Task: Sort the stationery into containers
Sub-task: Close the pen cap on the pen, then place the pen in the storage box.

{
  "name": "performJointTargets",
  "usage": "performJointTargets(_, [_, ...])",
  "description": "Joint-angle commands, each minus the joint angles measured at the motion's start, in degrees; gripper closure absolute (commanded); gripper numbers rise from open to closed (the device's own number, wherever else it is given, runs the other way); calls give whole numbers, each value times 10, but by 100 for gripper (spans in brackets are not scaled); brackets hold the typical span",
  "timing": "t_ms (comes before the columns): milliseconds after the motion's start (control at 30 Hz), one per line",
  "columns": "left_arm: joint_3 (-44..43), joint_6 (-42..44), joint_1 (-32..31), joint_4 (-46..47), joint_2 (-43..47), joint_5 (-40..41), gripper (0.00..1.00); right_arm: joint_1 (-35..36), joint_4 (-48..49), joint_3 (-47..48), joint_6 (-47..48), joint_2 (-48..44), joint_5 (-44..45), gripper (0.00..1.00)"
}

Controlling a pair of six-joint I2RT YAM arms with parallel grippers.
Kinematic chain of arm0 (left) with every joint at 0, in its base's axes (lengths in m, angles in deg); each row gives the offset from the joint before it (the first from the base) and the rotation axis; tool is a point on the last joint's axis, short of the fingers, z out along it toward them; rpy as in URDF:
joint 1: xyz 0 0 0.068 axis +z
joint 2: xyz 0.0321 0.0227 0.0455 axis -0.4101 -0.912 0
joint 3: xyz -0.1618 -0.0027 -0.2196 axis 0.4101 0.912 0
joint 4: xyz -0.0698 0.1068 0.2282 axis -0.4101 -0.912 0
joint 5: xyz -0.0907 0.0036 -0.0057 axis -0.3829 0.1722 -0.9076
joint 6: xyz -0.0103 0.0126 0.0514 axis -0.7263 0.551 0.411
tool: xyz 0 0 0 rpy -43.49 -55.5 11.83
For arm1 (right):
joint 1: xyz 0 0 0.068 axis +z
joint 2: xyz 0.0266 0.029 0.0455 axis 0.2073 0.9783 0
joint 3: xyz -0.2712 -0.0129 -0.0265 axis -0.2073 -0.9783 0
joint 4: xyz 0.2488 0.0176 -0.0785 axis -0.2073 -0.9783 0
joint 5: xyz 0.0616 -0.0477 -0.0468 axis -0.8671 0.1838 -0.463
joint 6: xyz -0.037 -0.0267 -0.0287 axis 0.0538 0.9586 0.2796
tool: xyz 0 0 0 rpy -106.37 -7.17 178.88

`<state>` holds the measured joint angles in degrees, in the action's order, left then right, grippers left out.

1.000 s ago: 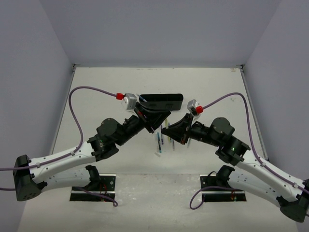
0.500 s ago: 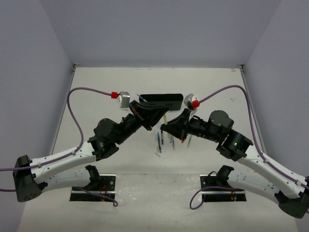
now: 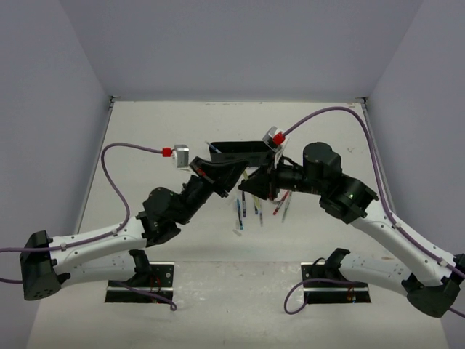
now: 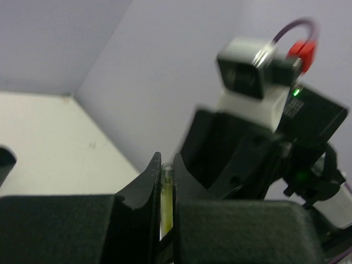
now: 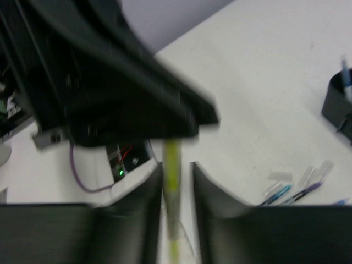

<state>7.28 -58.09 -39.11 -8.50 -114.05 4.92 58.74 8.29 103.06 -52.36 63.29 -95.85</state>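
One yellow-green pen [image 4: 166, 201] between two grippers [image 4: 166, 160] [image 5: 176, 171]

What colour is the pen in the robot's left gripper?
Yellow-green. The pen, pinched by the left gripper, shows best in the right wrist view.

- A plain, matte, pale lavender-grey back wall [image 3: 240, 43] closes the far side.
- A matching lavender-grey left side wall [image 3: 43, 109] and right side wall [image 3: 429, 109] angle in to meet it, making a three-sided booth.
- A flat off-white table top [image 3: 145, 138] spans the booth from wall to wall.
- A thin pale strip [image 3: 240, 101] runs where table and back wall meet, perhaps a seam or trim.
- The light is even and diffuse, and shadows on the table are soft.
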Motion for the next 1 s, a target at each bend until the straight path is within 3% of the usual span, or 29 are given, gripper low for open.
performJointTargets(0, [-63,47,-44,-323,-16,98,100,-24,211,-86,4,-39,97,39])
performJointTargets(67, [-125,74,-27,-371,-24,196,100,-24,211,-136,-1,-66,137,19])
performJointTargets(100, [-145,88,-11,-383,-35,235,100,-24,198,-154,-8,-92,155,4])
performJointTargets(133, [-163,102,12,-380,-45,254,100,-24,184,-175,-14,-113,201,2])
performJointTargets(233, [-209,130,100,-365,-76,260,100,-24,159,-242,-34,-172,290,1])
performJointTargets(333, [-212,178,129,-290,-113,283,100,-24,140,-277,-43,-231,305,1])
performJointTargets(433, [-183,257,151,-127,-168,342,100,-24,107,-289,-53,-281,309,1])
performJointTargets(500, [-174,288,173,-13,-217,332,100,-24,87,-291,-57,-300,302,1])
performJointTargets(600, [-199,288,219,38,-285,286,100,-24,72,-300,-65,-334,289,1])
performJointTargets(833, [-196,367,230,225,-402,275,100,-24,74,-328,-101,-384,245,1])
performJointTargets(967, [-193,344,238,245,-441,260,100,-24,82,-334,-102,-400,229,1])
